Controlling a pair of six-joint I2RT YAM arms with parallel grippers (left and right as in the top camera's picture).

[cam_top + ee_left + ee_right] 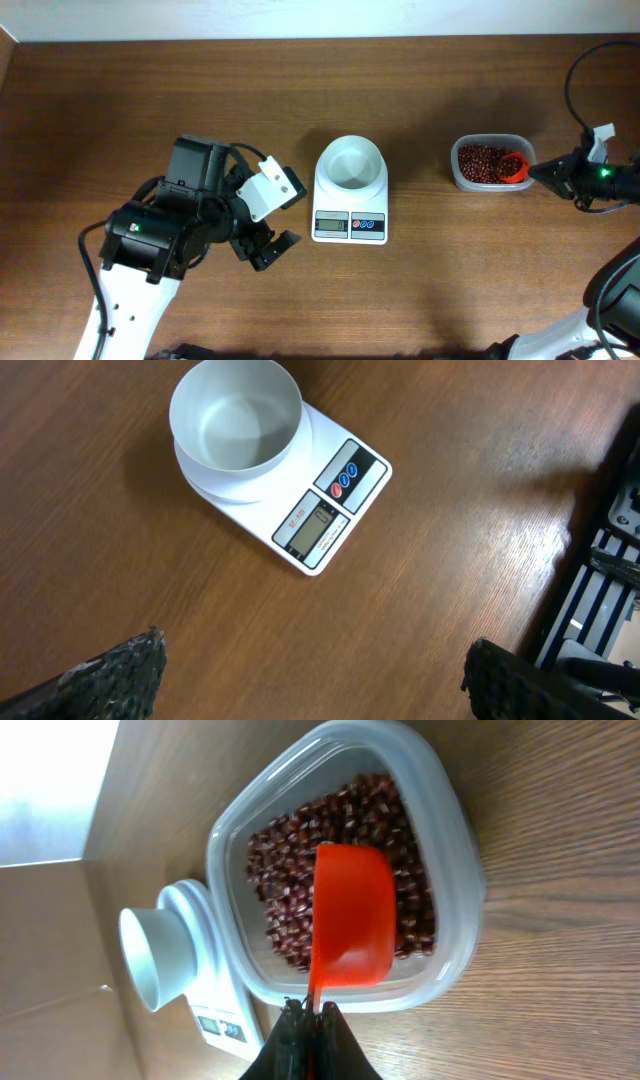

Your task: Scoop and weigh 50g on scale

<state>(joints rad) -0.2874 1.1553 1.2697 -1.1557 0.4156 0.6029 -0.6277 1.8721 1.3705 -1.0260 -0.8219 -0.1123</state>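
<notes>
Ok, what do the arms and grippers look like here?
Both arms are black with white lower links. The left arm carries a white boxy block and a looping black cable; the left gripper has dark, rough-textured fingers. The right arm shows a green light, a white clip and a black cable; the right gripper is black and narrow.
</notes>
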